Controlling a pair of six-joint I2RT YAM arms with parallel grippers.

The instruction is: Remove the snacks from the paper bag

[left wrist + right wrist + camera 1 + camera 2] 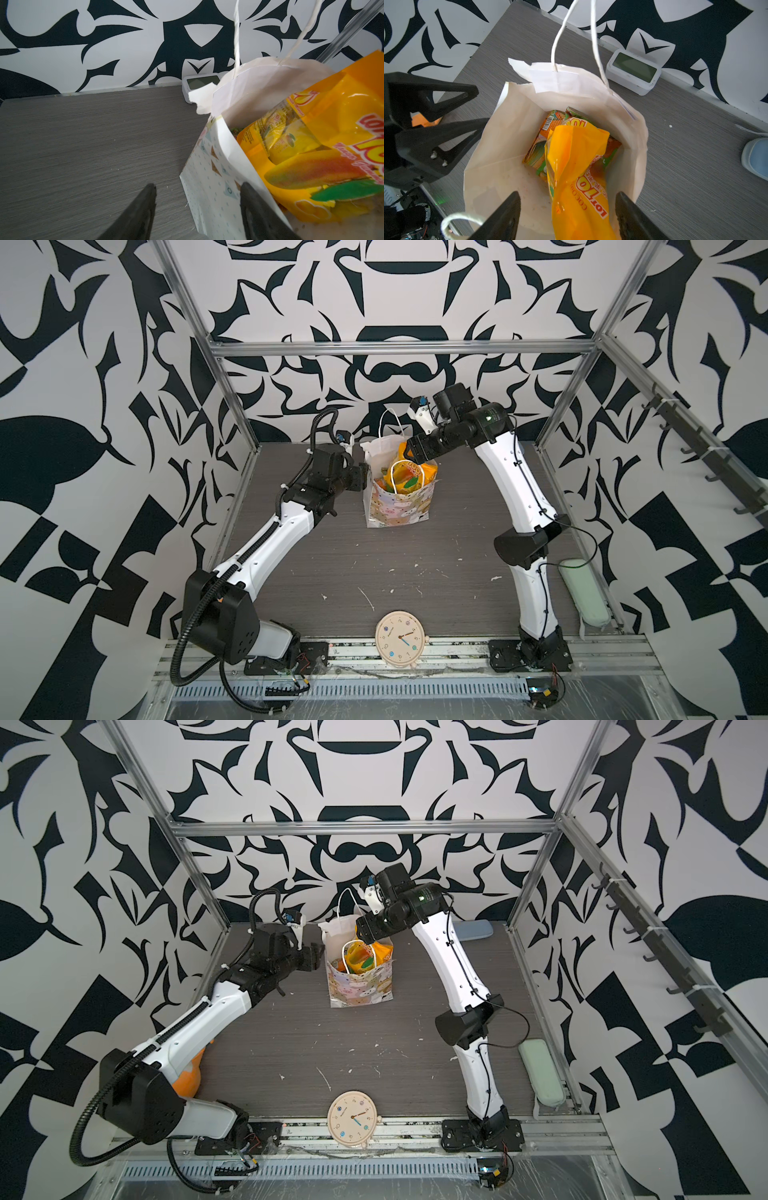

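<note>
The bag [398,506] stands upright toward the back of the table [332,564] with the snacks inside it, and a yellow packet [577,166] sticks up out of its mouth. The right gripper [568,194] hangs over the opening with jaws spread; the packet's top lies between them but is not pinched. The left gripper [199,185] is released too, its jaws both outside the bag beside its narrow wall with nothing between them. The packets look light, crinkly and slick, so a pinch on the flat sealed top edge should hold better than one on the puffy middle. The bag is thin paper, ragged at one rim corner, and would likely tip or lift with a packet unless steadied. The right wrist view looks down inside and shows more packets [548,133], orange and green, at the bottom under the yellow one; the top views barely show these. The left wrist view gives the mango print and the triangle-patterned wall. Both wrist views show a digital clock [633,70] behind the bag, which I cannot find in the top views.
</note>
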